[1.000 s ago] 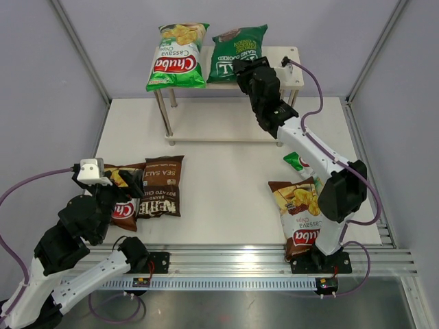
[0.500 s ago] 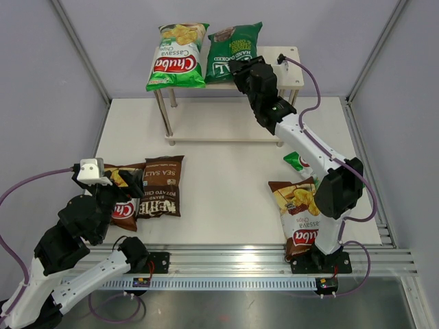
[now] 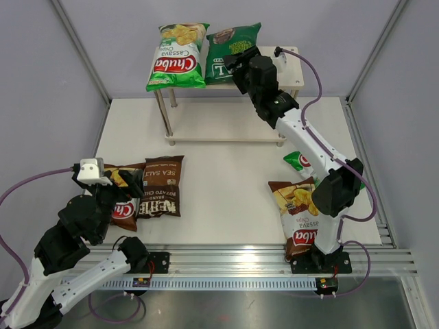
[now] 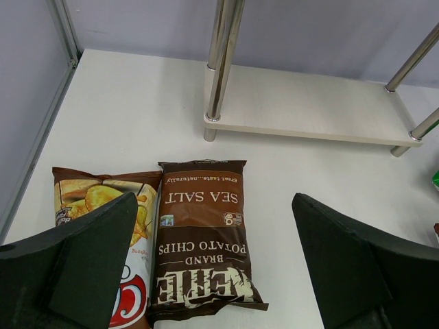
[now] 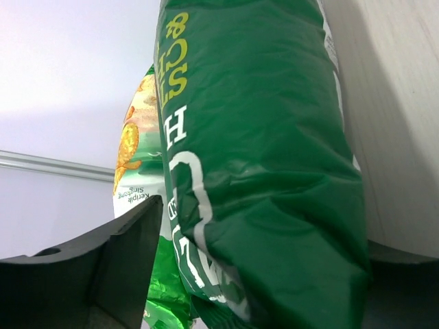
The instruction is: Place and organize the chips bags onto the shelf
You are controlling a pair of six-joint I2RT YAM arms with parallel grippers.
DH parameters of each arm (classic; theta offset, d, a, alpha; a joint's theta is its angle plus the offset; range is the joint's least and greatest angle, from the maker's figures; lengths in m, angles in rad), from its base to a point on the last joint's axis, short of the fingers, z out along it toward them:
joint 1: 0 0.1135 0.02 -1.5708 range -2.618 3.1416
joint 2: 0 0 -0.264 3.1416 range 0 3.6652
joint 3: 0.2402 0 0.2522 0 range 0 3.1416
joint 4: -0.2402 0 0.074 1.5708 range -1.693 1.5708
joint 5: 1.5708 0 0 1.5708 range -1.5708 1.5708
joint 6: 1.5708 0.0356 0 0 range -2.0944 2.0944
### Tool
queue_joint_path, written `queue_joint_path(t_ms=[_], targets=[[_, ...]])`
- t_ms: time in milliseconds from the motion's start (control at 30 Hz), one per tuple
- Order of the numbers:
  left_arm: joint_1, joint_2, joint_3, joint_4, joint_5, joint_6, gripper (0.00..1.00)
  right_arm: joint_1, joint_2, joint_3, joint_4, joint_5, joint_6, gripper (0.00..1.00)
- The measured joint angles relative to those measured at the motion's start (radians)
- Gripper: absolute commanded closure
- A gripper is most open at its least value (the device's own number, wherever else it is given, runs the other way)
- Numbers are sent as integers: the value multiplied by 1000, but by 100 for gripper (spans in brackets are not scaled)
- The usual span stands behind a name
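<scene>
Two bags lie on the top board of the pale beige wooden shelf with thin metal legs; the glossy dark-green REAL bag has just shifted closer to the light-green Chuba bag, so we count it placed. Right gripper has its jaws either side of it: it is opening to let the bag go. Left gripper hangs spread wide, empty, above the dark-brown Kettle bag.
</scene>
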Motion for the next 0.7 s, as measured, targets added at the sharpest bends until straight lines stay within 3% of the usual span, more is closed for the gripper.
queue_joint_path(t_ms=[500,700], targets=[[4,3,0,0,1,0,1,0,-87,-48,-98,-5,-26,11],[9,18,0,0,4,0,1,-3,-128,-85,-112,-6,-52,18]])
